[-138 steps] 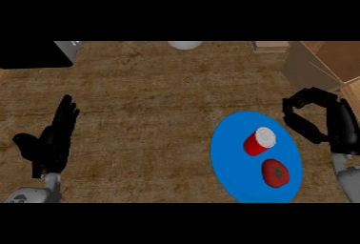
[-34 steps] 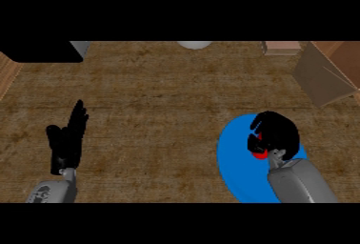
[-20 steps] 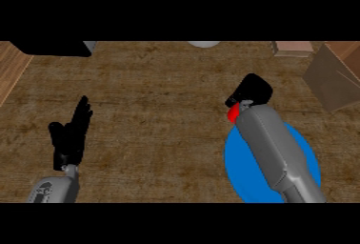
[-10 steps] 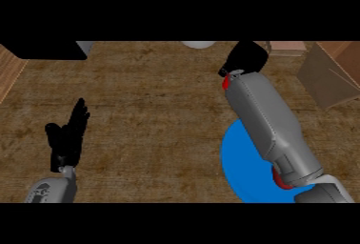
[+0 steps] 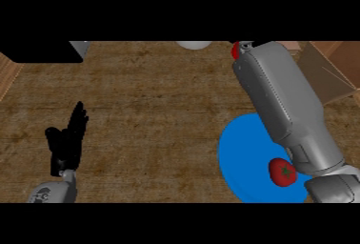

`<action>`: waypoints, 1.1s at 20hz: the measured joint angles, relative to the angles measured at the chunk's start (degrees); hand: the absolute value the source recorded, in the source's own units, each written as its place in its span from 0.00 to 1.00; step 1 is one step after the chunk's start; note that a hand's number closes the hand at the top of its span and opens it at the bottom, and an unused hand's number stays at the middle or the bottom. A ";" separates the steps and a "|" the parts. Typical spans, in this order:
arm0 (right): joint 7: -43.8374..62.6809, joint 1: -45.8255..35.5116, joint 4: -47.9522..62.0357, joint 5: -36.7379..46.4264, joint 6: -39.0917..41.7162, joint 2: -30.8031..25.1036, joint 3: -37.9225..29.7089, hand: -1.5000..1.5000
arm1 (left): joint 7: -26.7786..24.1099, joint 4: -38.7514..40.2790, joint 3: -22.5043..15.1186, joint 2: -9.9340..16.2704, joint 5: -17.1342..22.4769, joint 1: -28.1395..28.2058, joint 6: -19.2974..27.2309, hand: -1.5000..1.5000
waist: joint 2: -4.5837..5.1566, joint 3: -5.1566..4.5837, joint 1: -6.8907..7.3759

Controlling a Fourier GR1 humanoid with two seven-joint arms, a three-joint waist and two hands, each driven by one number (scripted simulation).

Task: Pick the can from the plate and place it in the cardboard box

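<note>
My right forearm (image 5: 281, 95) reaches up the right side of the head view to the counter's far edge. Only the heel of the right hand (image 5: 244, 45) shows; the rest is cut off at the top. A red sliver of the can (image 5: 235, 50) sits against it, lifted off the blue plate (image 5: 243, 157). The cardboard box (image 5: 330, 64) stands just right of the forearm, at the top right. My left hand (image 5: 67, 140) rests open at the lower left, fingers up.
A red tomato-like thing (image 5: 283, 172) lies on the plate beside my right arm. A white round object (image 5: 193, 45) sits at the far edge, and a black block (image 5: 38, 51) fills the top left corner. A wooden wall (image 5: 5, 71) borders the left.
My right hand closed on the can, lifted it off the plate and carried it up toward the far edge beside the box. The left hand stayed put.
</note>
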 measured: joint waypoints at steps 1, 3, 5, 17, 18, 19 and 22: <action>-0.09 -0.32 0.03 0.31 0.46 -1.27 -0.54 1.00 | 0.44 -0.74 -0.27 -0.12 -0.20 0.36 0.18 0.50 | 0.02 0.00 0.09; -0.37 -0.50 -0.35 1.15 1.37 -3.26 -1.02 1.00 | 0.79 -1.49 -0.16 0.35 -0.08 0.83 -0.37 0.50 | 0.06 0.02 0.14; -0.67 -0.31 -0.98 2.01 2.02 -4.68 -1.31 1.00 | 0.95 -1.19 -0.13 0.27 -0.26 0.34 -0.39 0.50 | 0.10 0.01 0.11; -10.15 6.27 -0.17 -0.04 -4.44 -16.30 -9.53 1.00 | 1.10 -1.73 0.73 0.46 -0.25 0.52 -1.28 0.50 | 0.44 0.05 0.55; -11.08 6.00 0.29 -0.70 -4.62 -17.11 -10.36 1.00 | 0.76 -1.91 0.42 0.08 -0.62 0.93 -1.01 0.50 | 0.44 0.07 0.58; -12.80 6.12 2.00 -1.23 -6.12 -18.00 -11.31 1.00 | 0.64 -1.96 0.36 0.01 -0.60 0.88 -1.21 0.50 | 0.49 0.04 0.74; -17.64 6.54 7.20 -2.24 -9.41 -20.73 -13.46 1.00 | 1.12 -2.53 0.09 -0.28 -0.91 0.87 -1.05 0.50 | 0.62 0.06 1.08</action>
